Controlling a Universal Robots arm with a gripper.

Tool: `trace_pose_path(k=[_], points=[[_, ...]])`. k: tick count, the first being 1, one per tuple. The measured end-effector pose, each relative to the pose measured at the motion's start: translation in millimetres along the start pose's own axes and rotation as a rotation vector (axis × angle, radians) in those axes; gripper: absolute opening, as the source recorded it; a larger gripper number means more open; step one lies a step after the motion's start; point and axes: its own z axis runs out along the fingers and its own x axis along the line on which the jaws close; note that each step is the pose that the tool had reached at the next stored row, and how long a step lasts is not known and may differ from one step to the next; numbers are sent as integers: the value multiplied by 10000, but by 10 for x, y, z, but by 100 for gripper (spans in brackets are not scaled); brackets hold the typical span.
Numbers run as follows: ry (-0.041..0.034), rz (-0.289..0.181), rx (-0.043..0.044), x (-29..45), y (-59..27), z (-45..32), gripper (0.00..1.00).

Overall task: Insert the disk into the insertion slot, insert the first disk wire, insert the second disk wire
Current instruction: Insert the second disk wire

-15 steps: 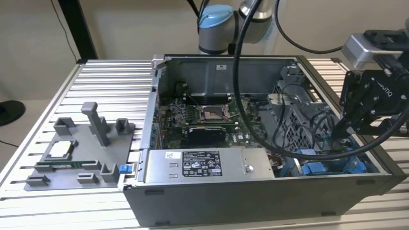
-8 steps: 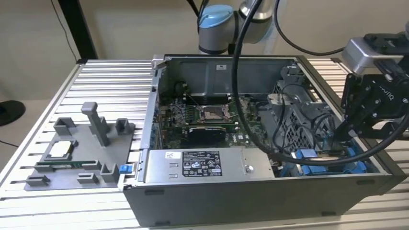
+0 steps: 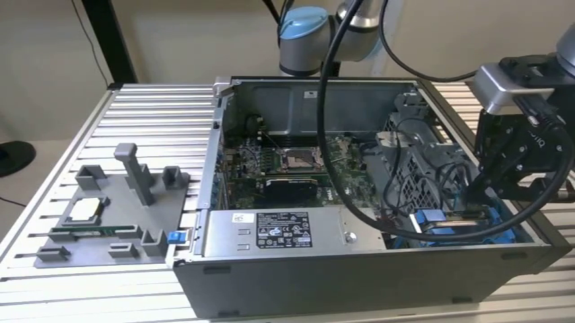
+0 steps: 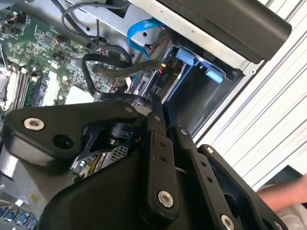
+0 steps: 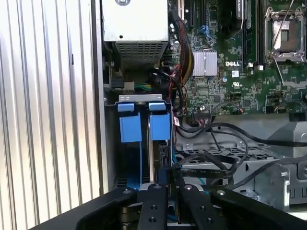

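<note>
The disk (image 5: 154,160) stands edge-on in its blue frame inside the insertion slot (image 5: 111,143), a grey metal bay with two blue tabs (image 5: 130,127) at its mouth. In the exterior view the blue frame (image 3: 446,219) shows low in the case's right corner. My gripper (image 5: 171,184) hangs over the bay's end away from the tabs. Its fingers (image 5: 153,206) are pressed close on a narrow black piece that looks like the plug of a disk wire (image 5: 169,165). In the second wrist view the gripper (image 4: 157,103) points at the bay beside looping black cables (image 4: 112,69). In the exterior view the gripper (image 3: 489,198) reaches down into the case.
The silver power-supply box (image 3: 279,232) lies along the case's front wall, with the motherboard (image 3: 287,165) behind it. A blue cable (image 4: 144,28) and black cables crowd the drive cage (image 3: 422,168). A grey parts fixture (image 3: 108,215) sits at the exterior view's left. A hand (image 4: 283,194) shows beside the case.
</note>
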Motion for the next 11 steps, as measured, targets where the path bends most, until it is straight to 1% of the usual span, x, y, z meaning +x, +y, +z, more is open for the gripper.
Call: trace_pose_path(k=[4,5,6,9,11], points=[[-5,-71,174,7,44,41,0],[0,-82,205,7,47,55,0],[32,-87,220,3,46,66,0],[207,-88,252,-18,49,101,0],[279,-90,264,-36,50,128,0]])
